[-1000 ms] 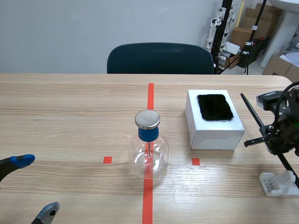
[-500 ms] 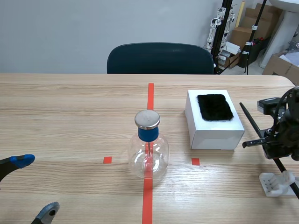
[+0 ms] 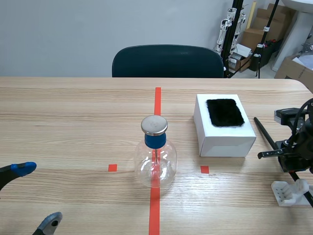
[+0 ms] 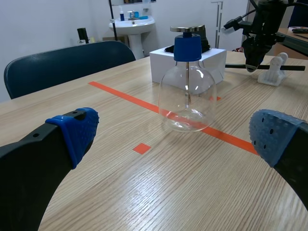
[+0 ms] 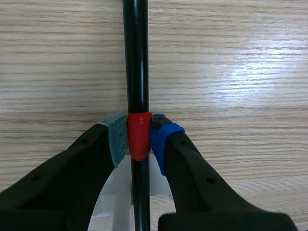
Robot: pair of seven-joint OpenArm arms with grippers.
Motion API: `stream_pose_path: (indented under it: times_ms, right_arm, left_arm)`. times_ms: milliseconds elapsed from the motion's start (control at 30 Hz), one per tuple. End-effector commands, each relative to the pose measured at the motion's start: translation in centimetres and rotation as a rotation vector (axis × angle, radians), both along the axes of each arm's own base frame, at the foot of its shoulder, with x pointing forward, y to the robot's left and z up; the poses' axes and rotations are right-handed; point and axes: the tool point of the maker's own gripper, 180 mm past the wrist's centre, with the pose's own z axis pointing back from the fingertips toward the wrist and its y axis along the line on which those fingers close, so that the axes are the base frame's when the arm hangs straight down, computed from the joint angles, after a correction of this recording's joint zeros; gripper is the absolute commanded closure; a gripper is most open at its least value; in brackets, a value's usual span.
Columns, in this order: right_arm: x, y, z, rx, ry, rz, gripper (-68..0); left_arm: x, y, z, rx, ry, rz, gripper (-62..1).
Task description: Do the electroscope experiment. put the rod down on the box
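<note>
A black rod with a red band slants low over the table at the right. My right gripper is shut on that band, right of the white box, whose top carries a black fur patch. The rod's lower end lies over a small white stand. A glass flask electroscope with a blue collar and metal cap stands on the red centre tape. My left gripper is open near the table's front left, facing the flask.
A dark blue chair stands behind the table's far edge. Cardboard boxes and tripod stands fill the back right corner. Bare wood lies between flask and left gripper.
My right gripper has sunk lower and slightly rightward with the rod, bringing its lower end down onto the white stand. The left arm and flask have not moved.
</note>
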Motion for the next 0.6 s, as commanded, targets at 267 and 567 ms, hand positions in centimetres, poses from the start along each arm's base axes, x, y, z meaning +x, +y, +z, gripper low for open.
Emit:
stream_pose_path:
  times_ms: [267,567]
  right_arm:
    - [-0.81,0.47,-0.20,0.037,0.013,0.000,-8.7]
    - [-0.56,0.63,0.49,0.032,-0.001,0.014,-22.1]
  left_arm:
    - [0.25,0.30,0.84,-0.011,-0.033,0.002,-62.3]
    - [0.24,0.30,0.85,-0.012,-0.033,0.002,-62.3]
